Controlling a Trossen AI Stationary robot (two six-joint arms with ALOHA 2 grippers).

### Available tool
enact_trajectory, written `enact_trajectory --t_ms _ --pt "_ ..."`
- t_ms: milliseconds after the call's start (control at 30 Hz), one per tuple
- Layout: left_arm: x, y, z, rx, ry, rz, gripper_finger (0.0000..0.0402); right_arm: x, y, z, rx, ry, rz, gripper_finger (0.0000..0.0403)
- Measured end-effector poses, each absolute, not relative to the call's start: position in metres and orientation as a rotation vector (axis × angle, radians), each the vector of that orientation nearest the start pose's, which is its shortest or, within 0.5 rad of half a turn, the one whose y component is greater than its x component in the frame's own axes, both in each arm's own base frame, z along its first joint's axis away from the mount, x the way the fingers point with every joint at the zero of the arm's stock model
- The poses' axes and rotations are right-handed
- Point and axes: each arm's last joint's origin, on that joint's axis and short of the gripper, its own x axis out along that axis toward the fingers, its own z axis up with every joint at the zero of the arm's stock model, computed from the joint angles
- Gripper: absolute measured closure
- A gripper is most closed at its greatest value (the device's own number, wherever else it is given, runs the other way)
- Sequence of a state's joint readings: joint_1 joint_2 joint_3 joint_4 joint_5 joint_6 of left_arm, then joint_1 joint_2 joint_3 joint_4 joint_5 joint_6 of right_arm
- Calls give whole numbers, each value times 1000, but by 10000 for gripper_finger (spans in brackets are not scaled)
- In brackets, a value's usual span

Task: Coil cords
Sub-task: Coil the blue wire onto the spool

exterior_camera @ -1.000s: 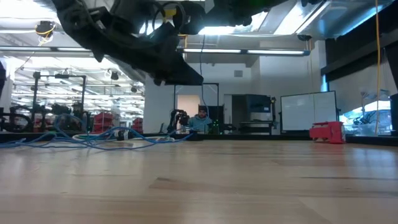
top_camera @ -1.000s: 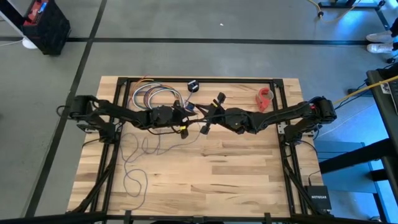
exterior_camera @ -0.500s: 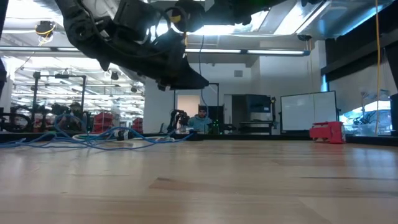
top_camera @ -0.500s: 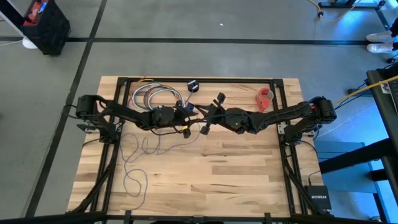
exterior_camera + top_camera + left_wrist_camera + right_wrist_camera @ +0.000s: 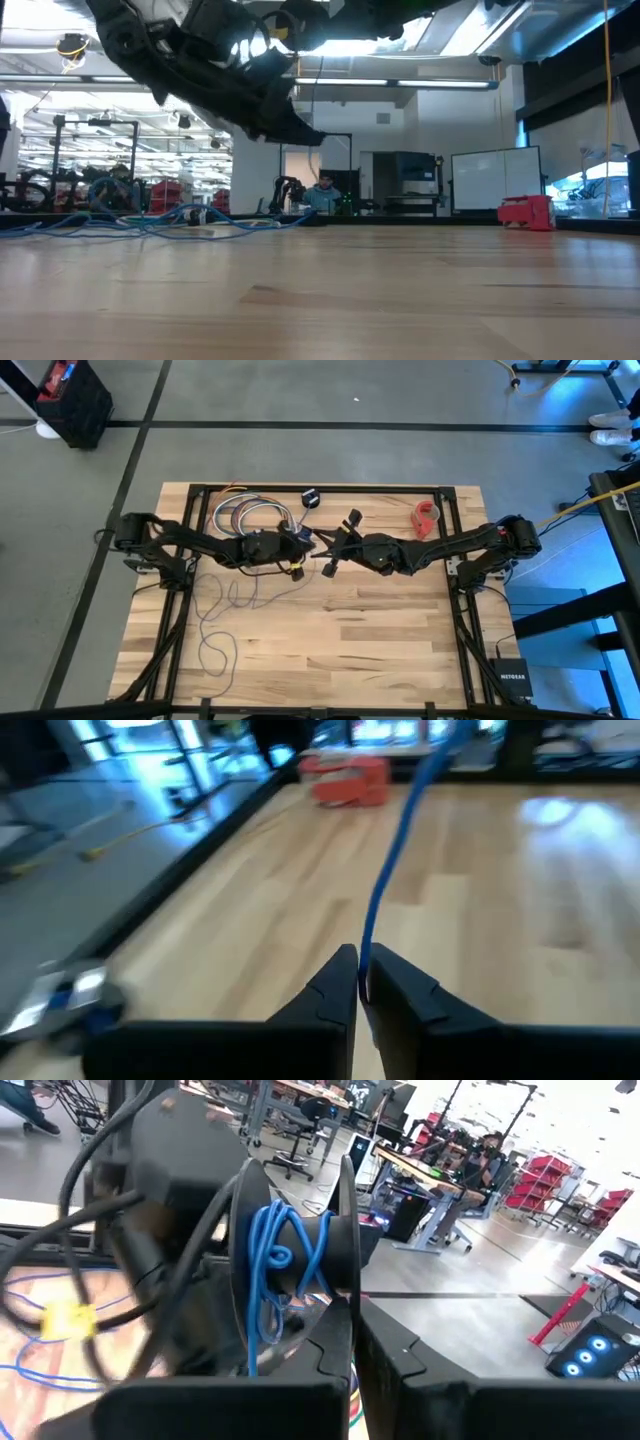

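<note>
The cord is a thin bluish cable. Its slack loops [image 5: 230, 602] lie on the table's left half and show in the low view as a blue tangle [image 5: 150, 221]. One end is wound on a black round spool-like disc [image 5: 290, 1265], held above the table's middle. My right gripper [image 5: 328, 552] [image 5: 355, 1342] is shut on that disc. Just left of it my left gripper [image 5: 310, 542] [image 5: 362, 986] is shut on a strand of the cord [image 5: 385, 880]. My left gripper pinches a single strand of the cord [image 5: 366, 958] between its two fingertips. It comes from the table's left, slanting slightly down. The strand runs straight and taut away from the fingers, clear of the table. My right gripper pinches one black rim of the disc [image 5: 345, 1295] between its fingers, level from the table's right. The disc stands on edge, lifted clear, with blue cord wound between its two rims.
A bundle of multicoloured looped wires [image 5: 250, 516] lies at the far left of the table. A separate small black disc [image 5: 310, 498] sits near the far edge. A red object [image 5: 427, 517] [image 5: 525, 212] stands at the far right. The near half's right part is bare wood.
My left gripper has rolled slightly at the wrist and shut on the cord strand beside the disc. My right gripper and the disc have kept still, and the loops on the table lie as before.
</note>
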State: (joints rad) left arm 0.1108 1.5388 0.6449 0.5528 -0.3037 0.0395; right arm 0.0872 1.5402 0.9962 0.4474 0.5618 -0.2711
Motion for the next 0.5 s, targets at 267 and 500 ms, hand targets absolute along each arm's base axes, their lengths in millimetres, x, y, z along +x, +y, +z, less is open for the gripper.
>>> enact_trajectory --t_ms 267,500 --pt "255 39 221 104 469 494 398 344 26 284 -345 157 -428 395" --pt "213 35 265 79 356 506 399 345 30 282 -350 154 -341 395"
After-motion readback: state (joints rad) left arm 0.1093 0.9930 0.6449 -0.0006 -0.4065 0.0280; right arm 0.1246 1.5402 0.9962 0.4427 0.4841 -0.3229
